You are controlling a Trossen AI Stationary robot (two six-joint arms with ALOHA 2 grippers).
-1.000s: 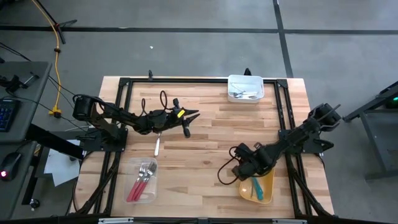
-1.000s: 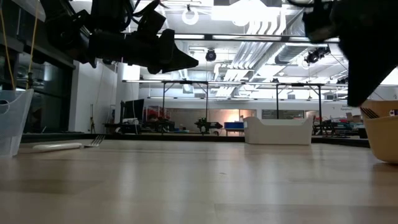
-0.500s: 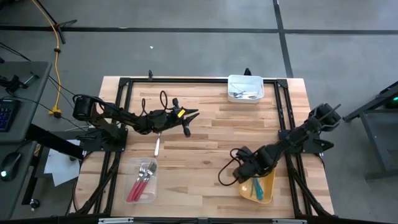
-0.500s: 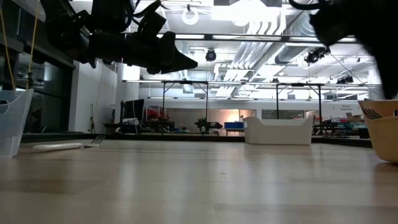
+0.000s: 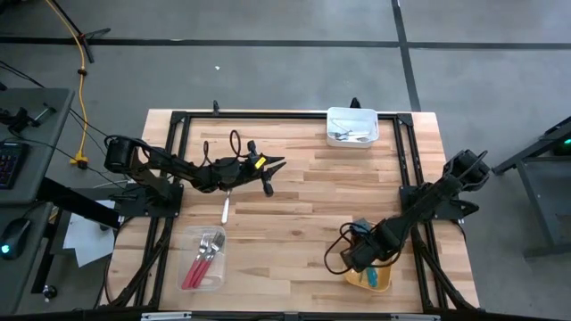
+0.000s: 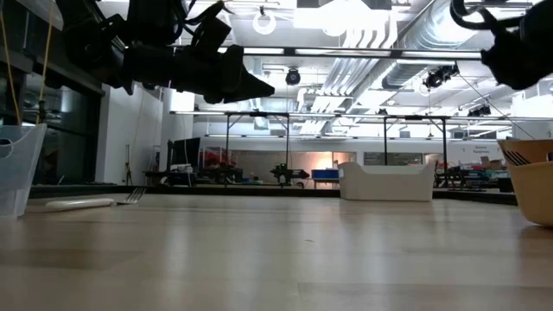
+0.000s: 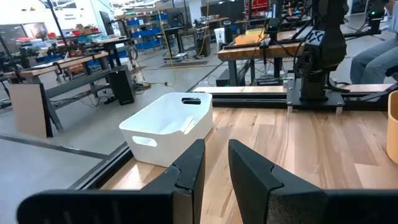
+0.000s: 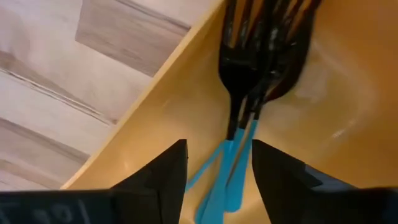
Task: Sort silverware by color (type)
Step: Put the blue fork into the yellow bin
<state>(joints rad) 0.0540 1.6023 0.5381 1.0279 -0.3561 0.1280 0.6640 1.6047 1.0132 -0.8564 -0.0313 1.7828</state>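
In the high view the right arm covers most of the yellow container [image 5: 382, 278] toward five o'clock on the counter [image 5: 294, 192], so its contents cannot be counted there. The right claw [image 8: 219, 163] looks into it, where the teal-handled forks [image 8: 239, 130] are cut off by the picture's edge. The utensils in the white bin [image 5: 351, 126] at one o'clock are too small to tell apart. At low level, the clear container [image 6: 17, 164] is cut off at nine o'clock.

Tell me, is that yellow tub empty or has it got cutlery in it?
Not empty. The yellow tub holds several teal-handled utensils; the right wrist view looks straight down on them past the right end effector, whose fingers are open and hold nothing.
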